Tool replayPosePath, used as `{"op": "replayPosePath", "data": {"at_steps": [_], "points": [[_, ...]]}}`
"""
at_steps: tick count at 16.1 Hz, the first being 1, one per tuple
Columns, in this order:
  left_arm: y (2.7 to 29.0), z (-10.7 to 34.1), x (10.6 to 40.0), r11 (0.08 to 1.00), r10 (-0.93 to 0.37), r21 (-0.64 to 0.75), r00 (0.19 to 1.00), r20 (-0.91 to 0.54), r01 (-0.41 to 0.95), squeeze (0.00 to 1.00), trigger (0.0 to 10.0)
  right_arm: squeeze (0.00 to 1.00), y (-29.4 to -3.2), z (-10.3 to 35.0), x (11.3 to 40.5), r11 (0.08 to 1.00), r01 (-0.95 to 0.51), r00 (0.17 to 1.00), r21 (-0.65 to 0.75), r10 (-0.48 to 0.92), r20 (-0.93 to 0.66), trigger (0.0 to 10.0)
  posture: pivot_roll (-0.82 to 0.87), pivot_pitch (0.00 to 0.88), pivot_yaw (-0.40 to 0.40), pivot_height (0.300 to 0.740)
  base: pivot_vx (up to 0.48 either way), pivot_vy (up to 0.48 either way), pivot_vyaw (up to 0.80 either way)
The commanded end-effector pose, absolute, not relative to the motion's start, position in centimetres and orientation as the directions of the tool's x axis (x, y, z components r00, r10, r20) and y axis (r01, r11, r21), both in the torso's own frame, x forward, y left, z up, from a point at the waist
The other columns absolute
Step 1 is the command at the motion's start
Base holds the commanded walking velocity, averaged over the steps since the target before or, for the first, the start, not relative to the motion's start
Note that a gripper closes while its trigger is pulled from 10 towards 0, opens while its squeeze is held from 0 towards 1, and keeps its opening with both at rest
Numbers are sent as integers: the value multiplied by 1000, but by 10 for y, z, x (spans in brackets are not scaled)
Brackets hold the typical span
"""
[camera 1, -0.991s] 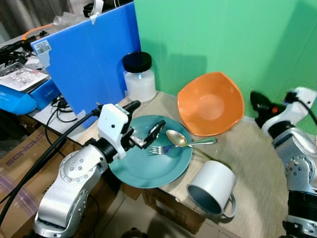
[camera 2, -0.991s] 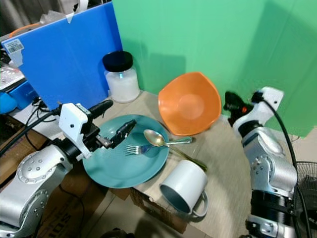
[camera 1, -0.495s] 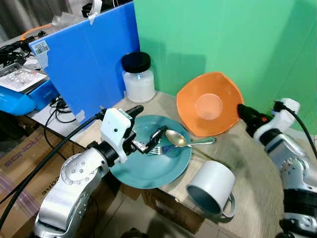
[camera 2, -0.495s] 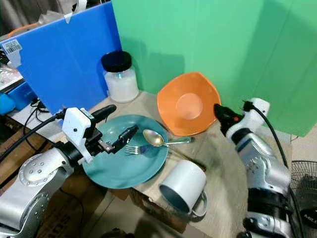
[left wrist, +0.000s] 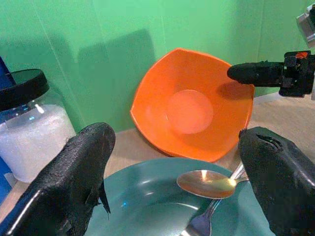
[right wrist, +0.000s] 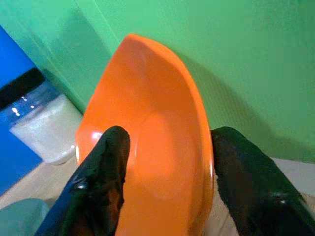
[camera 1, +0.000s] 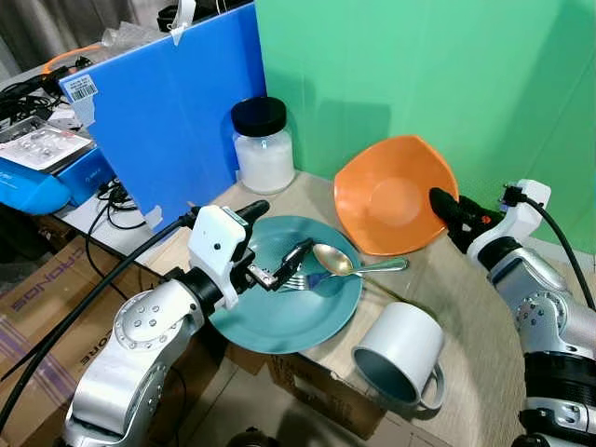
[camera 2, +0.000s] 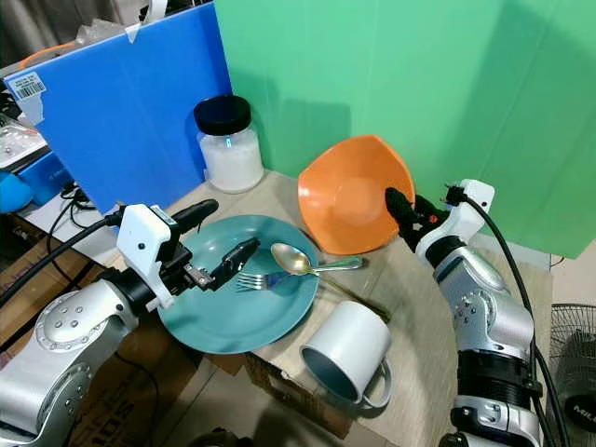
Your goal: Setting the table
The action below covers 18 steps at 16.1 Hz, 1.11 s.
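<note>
The right gripper (camera 2: 399,207) is at the orange bowl (camera 1: 396,196), fingers spread with the bowl's near rim between them, one finger (right wrist: 101,182) inside against the hollow, the other (right wrist: 246,177) outside the rim — open, nothing gripped yet. The bowl leans tilted against the green wall (camera 1: 419,74) at the back of the table (camera 1: 466,279), its open face turned toward the plate (camera 1: 284,298). That's the relation that matters: the rim edge runs straight up through the gap of the fingers, so a simple close should pinch it, I'd judge.

The left gripper (camera 1: 279,265) hovers low over the plate, fingers wide apart, holding nothing. The fork (camera 1: 300,279) and spoon (camera 1: 349,263) lie on the plate just ahead of it, handles pointing off the plate to the right — so the cutlery is the left arm's reach, the bowl the right's. A mug (camera 1: 399,354) lies on its side near the table's front edge; a jar (camera 1: 261,144) stands behind the plate.
</note>
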<state>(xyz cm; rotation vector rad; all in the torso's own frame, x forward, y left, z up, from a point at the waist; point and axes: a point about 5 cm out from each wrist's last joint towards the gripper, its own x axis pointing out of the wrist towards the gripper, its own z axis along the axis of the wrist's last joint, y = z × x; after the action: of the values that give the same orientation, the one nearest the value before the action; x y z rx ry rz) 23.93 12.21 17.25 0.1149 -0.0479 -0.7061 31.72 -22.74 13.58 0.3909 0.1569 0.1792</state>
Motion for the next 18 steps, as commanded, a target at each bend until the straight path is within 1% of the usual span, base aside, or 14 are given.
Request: {"op": "replayPosePath", "data": {"at_steps": [1, 2, 3, 4, 6, 7, 9, 10, 12, 18], "points": [[122, 173, 239, 749, -655, 128, 756, -5, 650, 0, 10000, 1000, -223, 137, 323, 910, -151, 967, 387, 218, -135, 10000, 101, 0, 83, 740, 0, 0, 0], [122, 173, 240, 747, -657, 129, 754, -6, 652, 0, 10000, 890, -217, 131, 325, 903, -160, 953, 400, 246, -174, 10000, 97, 0, 88, 740, 0, 0, 0], [121, 172, 241, 745, -659, 130, 752, -6, 654, 0, 10000, 0, -209, 125, 327, 893, -181, 935, 412, 286, -209, 10000, 93, 0, 91, 740, 0, 0, 0], [121, 172, 241, 743, -661, 130, 750, -7, 656, 0, 10000, 0, -204, 122, 329, 892, -186, 928, 412, 297, -225, 10000, 93, 0, 91, 740, 0, 0, 0], [121, 173, 242, 745, -659, 133, 752, -6, 654, 0, 10000, 0, -201, 114, 340, 898, -82, 933, 431, 221, -283, 10000, 100, 0, 85, 740, 0, 0, 0], [121, 172, 242, 748, -655, 136, 755, -8, 650, 0, 10000, 0, -201, 115, 344, 889, -43, 939, 457, 192, -285, 10000, 100, 0, 85, 740, 0, 0, 0], [122, 173, 242, 751, -651, 137, 759, -8, 646, 0, 10000, 0, -201, 118, 348, 861, -36, 944, 508, 196, -264, 9961, 105, 0, 82, 740, 0, 0, 0], [122, 173, 242, 754, -647, 137, 762, -7, 642, 0, 10000, 0, -200, 122, 351, 832, -45, 948, 553, 211, -240, 39, 105, 0, 82, 740, 0, 0, 0], [122, 173, 242, 756, -645, 137, 764, -6, 640, 0, 10000, 0, -200, 123, 353, 808, -48, 950, 587, 218, -222, 0, 105, 0, 82, 740, 0, 0, 0], [122, 173, 242, 754, -648, 136, 761, -7, 643, 0, 10000, 0, -197, 120, 352, 801, -53, 946, 596, 231, -227, 0, 107, 0, 79, 740, 0, 0, 0]]}}
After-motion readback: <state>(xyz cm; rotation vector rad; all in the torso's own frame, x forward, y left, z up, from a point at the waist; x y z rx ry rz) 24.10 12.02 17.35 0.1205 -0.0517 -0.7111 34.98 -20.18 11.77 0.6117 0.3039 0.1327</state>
